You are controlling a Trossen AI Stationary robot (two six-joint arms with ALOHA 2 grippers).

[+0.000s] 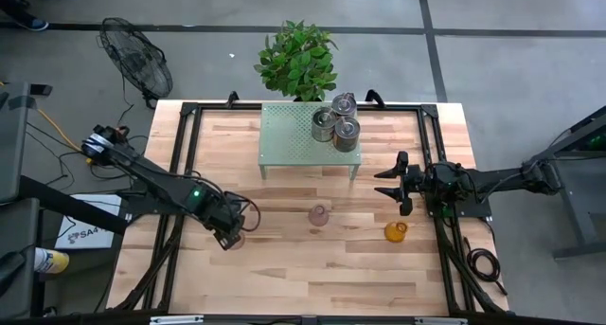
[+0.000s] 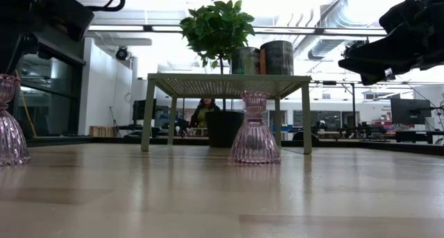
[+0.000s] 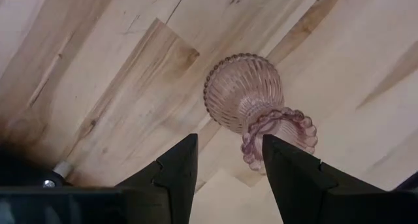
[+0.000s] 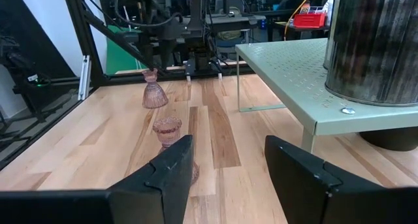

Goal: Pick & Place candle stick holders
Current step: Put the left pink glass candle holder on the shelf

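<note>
My left gripper [image 3: 228, 142] hangs open, pointing down, over a pale pink glass holder [image 3: 243, 96] that stands on its wide base at the table's left. Its right finger partly hides the holder's beaded top rim [image 3: 287, 123]. I cannot tell whether the fingers touch it. A second pink holder [image 1: 319, 214] stands mid-table and an amber one [image 1: 396, 231] at the right. Three silver holders [image 1: 336, 121] stand on the green shelf [image 1: 284, 140]. My right gripper [image 1: 388, 183] waits open and level at the right, above the table.
The green perforated shelf stands on four legs at the table's far middle, with a potted plant [image 1: 297, 60] behind it. Black frame rails [image 1: 180, 173] run along the table's left and right sides. Bare wood lies along the near edge.
</note>
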